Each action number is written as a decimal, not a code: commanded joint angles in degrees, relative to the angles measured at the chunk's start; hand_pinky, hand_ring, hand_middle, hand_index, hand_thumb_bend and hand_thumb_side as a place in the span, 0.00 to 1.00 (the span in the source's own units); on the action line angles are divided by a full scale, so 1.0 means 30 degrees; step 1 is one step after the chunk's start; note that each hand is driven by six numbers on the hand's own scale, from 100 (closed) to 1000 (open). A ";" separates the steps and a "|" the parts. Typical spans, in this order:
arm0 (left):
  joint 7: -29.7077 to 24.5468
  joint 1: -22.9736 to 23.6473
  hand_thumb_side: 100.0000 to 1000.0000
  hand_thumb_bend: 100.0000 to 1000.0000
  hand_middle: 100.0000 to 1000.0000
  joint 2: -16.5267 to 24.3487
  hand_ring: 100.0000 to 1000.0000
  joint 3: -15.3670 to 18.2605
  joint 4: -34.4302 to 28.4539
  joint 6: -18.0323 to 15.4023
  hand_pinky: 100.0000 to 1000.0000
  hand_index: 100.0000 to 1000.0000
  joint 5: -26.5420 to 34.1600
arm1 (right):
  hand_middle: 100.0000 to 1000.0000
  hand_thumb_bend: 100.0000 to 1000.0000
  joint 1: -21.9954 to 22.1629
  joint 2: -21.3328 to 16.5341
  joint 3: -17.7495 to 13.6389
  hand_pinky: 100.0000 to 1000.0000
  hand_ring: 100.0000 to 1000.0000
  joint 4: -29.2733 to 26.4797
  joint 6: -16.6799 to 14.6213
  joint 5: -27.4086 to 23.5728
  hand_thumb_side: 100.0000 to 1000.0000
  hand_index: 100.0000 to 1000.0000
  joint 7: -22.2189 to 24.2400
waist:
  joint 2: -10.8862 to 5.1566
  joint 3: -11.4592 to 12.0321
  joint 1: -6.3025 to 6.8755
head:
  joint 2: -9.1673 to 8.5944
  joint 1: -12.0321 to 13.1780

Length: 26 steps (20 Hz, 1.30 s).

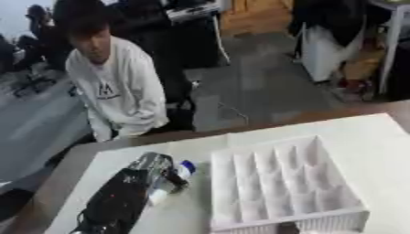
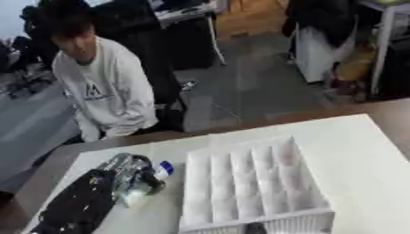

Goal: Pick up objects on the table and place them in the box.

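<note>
My left hand (image 1: 148, 171) comes in from the lower left, black and silver, with its fingers curled round a small white bottle with a blue cap (image 1: 172, 178). The bottle lies at an angle on the white table surface, cap pointing towards the box. The white box (image 1: 284, 185), split into several narrow compartments, stands just right of the hand. I cannot see anything inside its compartments. My right hand shows in neither view.
A white sheet (image 1: 368, 137) covers the brown table (image 1: 56, 178) under the box. A person in a white sweatshirt (image 1: 120, 91) sits at the table's far left edge, not touching anything. Beyond are a grey floor and dark furniture.
</note>
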 commanded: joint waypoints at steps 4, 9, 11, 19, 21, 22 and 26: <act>0.1244 -0.0032 0.59 0.00 0.42 0.0305 0.21 0.0103 -0.0138 -0.0152 0.00 0.62 -0.0223 | 0.39 0.31 -0.0421 -0.0217 -0.0084 0.40 0.47 -0.0291 -0.0013 -0.0016 0.84 0.52 0.0038 | -0.0173 0.0030 -0.0139 | 0.0120 0.0268; 0.1879 0.0270 0.58 0.00 0.36 0.0313 0.14 0.0138 0.0069 -0.0228 0.00 0.55 -0.0363 | 0.39 0.31 -0.0376 -0.0250 -0.0086 0.40 0.47 -0.0291 -0.0009 0.0007 0.84 0.52 0.0096 | -0.0171 0.0074 -0.0160 | 0.0115 0.0217; 0.1798 0.0367 0.61 0.00 0.46 0.0304 0.30 0.0167 0.0232 -0.0273 0.06 0.63 -0.0305 | 0.39 0.31 -0.0348 -0.0264 -0.0088 0.40 0.47 -0.0291 -0.0008 0.0019 0.84 0.52 0.0130 | -0.0174 0.0092 -0.0174 | 0.0112 0.0203; -0.0477 0.0565 0.64 0.00 0.63 0.0263 0.44 0.0146 0.0672 -0.0463 0.22 0.73 0.0050 | 0.39 0.31 -0.0326 -0.0285 -0.0099 0.40 0.47 -0.0291 -0.0019 0.0049 0.84 0.52 0.0189 | -0.0155 0.0102 -0.0188 | 0.0114 0.0232; -0.0484 0.0614 0.62 0.00 0.53 0.0240 0.36 0.0158 0.0549 -0.0489 0.16 0.68 0.0026 | 0.39 0.31 -0.0324 -0.0290 -0.0100 0.40 0.47 -0.0291 -0.0020 0.0047 0.84 0.52 0.0189 | -0.0151 0.0108 -0.0187 | 0.0115 0.0220; -0.0317 0.0615 0.58 0.00 0.36 0.0245 0.20 0.0169 0.0453 -0.0486 0.00 0.52 0.0016 | 0.39 0.31 -0.0320 -0.0292 -0.0101 0.40 0.46 -0.0291 -0.0020 0.0046 0.84 0.52 0.0190 | -0.0154 0.0112 -0.0187 | 0.0120 0.0216; 0.1564 0.0517 0.54 0.00 0.04 0.0367 0.00 0.0192 -0.0103 -0.0706 0.00 0.27 -0.0091 | 0.39 0.31 -0.0295 -0.0305 -0.0096 0.40 0.46 -0.0291 -0.0022 0.0039 0.84 0.52 0.0188 | -0.0181 0.0123 -0.0188 | 0.0122 0.0225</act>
